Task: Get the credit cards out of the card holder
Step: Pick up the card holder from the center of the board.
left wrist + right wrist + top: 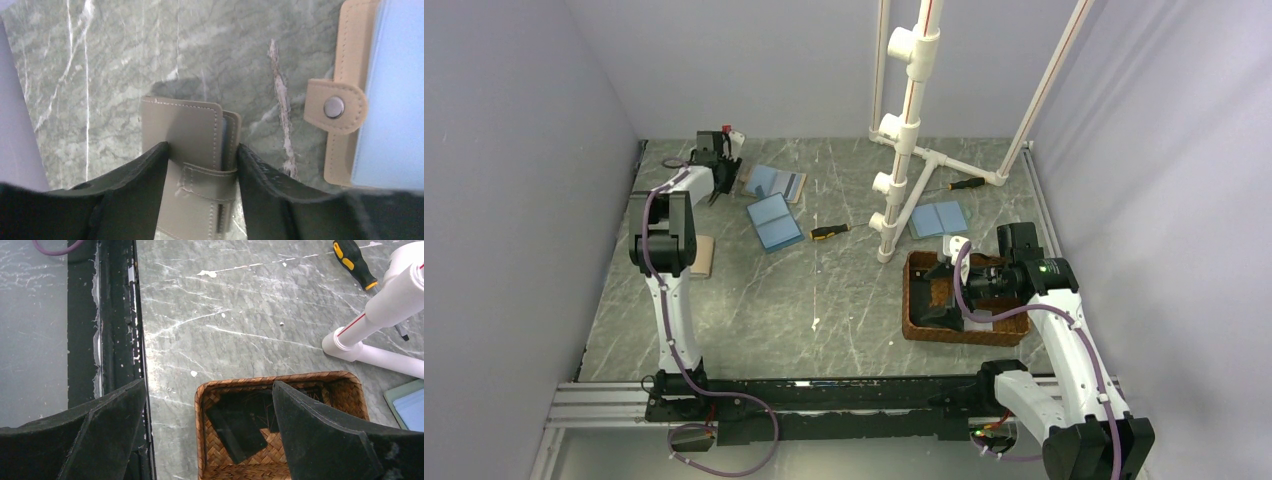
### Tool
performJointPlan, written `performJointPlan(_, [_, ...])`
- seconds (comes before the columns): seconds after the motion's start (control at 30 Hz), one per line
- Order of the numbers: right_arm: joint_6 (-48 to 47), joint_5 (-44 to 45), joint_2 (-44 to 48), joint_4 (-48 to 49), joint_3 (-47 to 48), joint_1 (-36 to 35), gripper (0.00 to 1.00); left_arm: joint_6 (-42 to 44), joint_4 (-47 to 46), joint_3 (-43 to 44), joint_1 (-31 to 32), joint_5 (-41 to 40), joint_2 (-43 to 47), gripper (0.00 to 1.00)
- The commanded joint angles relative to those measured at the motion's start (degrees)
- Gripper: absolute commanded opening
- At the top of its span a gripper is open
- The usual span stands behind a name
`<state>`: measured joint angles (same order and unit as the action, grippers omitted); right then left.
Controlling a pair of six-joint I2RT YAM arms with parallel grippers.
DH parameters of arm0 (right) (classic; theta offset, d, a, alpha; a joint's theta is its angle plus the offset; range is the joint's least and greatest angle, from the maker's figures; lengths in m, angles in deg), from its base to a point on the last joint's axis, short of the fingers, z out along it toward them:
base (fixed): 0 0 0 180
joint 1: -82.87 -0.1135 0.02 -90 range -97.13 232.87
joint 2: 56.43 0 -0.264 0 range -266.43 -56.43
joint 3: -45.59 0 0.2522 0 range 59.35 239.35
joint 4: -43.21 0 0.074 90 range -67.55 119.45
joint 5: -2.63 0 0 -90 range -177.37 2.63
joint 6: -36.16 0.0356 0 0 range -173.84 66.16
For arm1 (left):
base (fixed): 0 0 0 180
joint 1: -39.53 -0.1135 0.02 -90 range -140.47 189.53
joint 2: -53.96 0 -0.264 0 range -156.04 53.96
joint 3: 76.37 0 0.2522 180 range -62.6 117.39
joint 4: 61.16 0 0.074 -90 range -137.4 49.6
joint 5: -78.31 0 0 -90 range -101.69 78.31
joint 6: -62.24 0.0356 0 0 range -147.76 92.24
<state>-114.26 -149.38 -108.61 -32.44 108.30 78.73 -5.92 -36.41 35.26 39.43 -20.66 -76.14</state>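
left jaws, angled down, seemingly pinch the card holder [184,134].

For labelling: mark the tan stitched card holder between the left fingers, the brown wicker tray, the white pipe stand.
tan stitched card holder [190,135], left wrist view, front panel.
brown wicker tray [240,380], right wrist view, far rim.
white pipe stand [913,100], top view, upright pipe.

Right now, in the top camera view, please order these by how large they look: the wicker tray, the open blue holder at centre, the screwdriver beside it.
1. wicker tray, clearly largest, though the right arm covers part of it.
2. blue holder.
3. screwdriver, shortest and thinnest.
The tray lies nearer the camera, but the gap is clear.
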Motion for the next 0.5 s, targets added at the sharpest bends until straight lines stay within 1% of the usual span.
performJointPlan(0.0, [-1.4,-1.5,0.3,0.1,0.8,-0.3,0.99,1.9,-1.9,-3.9,-0.3,-2.8,1.8,0.49])
performJointPlan(0.07, [-1.4,-1.6,0.3,0.0,0.8,-0.4,0.99,1.5,-2.4,-5.1,-0.3,-2.5,2.8,0.34])
performJointPlan(0.17, [-1.6,-1.7,0.5,-0.2,0.8,-0.4,0.99,0.7,-2.5,-6.4,-0.3,-1.0,4.9,0.21])
performJointPlan(0.3, [-1.8,-1.8,1.0,-0.4,0.8,-0.5,0.99,-1.6,-2.2,-7.9,-0.3,0.2,9.5,0.08])
performJointPlan(0.4, [-2.0,-1.9,1.2,-0.7,0.9,-0.6,0.99,-3.3,-2.8,-10.2,-0.3,-0.2,14.3,0.01])
performJointPlan(0.47, [-2.1,-2.0,1.4,-0.8,0.9,-0.7,0.99,-5.0,-2.9,-12.2,-0.3,-0.8,18.3,0.0])
